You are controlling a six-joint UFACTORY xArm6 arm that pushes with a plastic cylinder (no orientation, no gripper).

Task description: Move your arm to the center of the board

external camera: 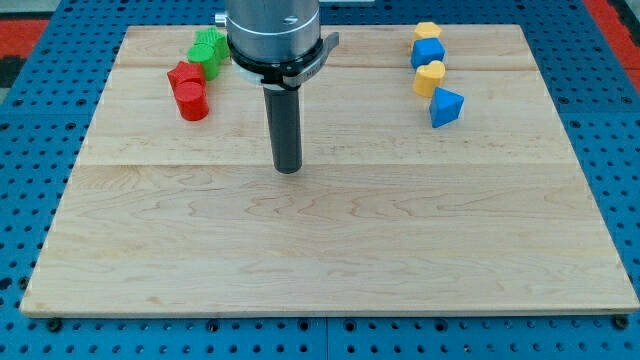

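Note:
My tip rests on the wooden board, a little left of its middle. No block touches it. At the view's upper left, a red cylinder lies just below a red block, with two green blocks above and to their right, partly hidden by the arm's body. At the view's upper right, several blocks form a column: a yellow block, a blue cube, a yellow block and a blue wedge-like block. My tip stands about midway between the two groups, lower than both.
The board lies on a blue perforated table. The arm's grey body hangs over the board's top edge.

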